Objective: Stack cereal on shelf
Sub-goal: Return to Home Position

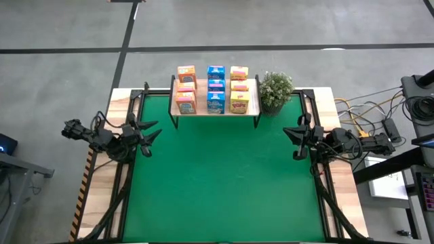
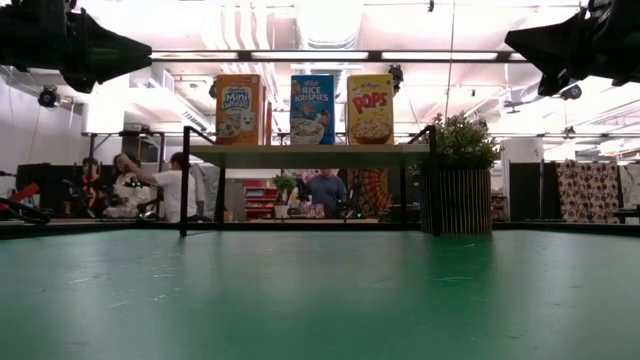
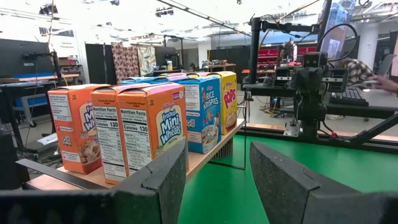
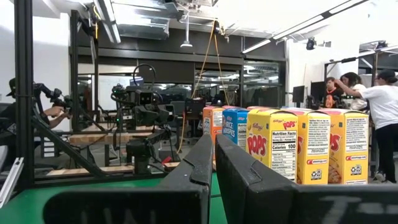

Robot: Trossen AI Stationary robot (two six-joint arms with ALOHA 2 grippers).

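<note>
High view gives you the light-wood shelf (image 1: 227, 112) on thin black legs at the far edge of the smooth green mat (image 1: 217, 183). All nine printed cardboard cereal boxes (image 1: 215, 102) stand upright on it in three rows running front to back: orange-pink (image 1: 186, 88) on the left, blue (image 1: 215, 71) in the middle, yellow (image 1: 239, 88) on the right. Just beside the shelf's right end sits a leafy plant (image 1: 274, 91) in a ribbed round pot, crowding that corner.

Your left gripper (image 1: 150, 137) hangs over the mat's left edge, fingers apart and holding nothing. Your right gripper (image 1: 296, 139) hangs over the right edge, fingers drawn to a thin slit, seemingly on nothing, though its wrist view is tight there. Both sit well apart from the shelf. A broad stretch of mat lies between them, bordered by pale wooden table edges (image 1: 339, 115).
</note>
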